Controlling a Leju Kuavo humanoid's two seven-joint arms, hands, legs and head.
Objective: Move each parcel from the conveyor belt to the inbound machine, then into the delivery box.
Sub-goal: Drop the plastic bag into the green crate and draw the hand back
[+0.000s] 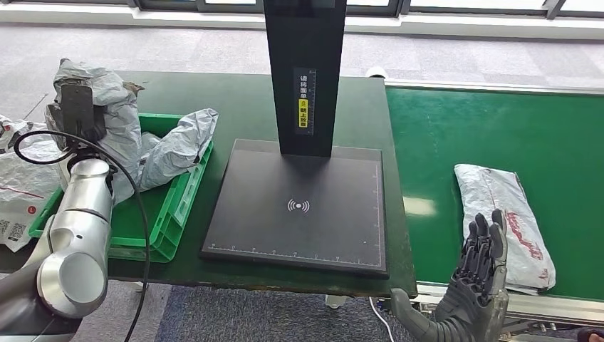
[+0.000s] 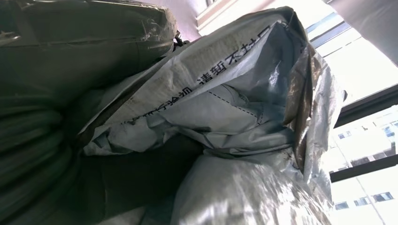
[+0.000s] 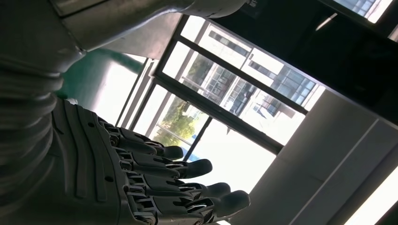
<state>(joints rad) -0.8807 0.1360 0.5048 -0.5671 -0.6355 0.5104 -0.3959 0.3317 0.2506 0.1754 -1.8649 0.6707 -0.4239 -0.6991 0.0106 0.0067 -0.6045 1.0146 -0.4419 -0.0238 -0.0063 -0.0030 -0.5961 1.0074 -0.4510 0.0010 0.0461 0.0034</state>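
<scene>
Head view: right hand (image 1: 481, 274) open, fingers spread, beside parcel (image 1: 509, 217).

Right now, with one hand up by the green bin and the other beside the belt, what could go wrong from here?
1. The grey parcel at the left hand hangs above the green bin, partly over its edge; released badly, it could land outside.
2. The right hand, fingers apart, is beside the white parcel near the belt's front edge; a clumsy grab could push it off.
</scene>
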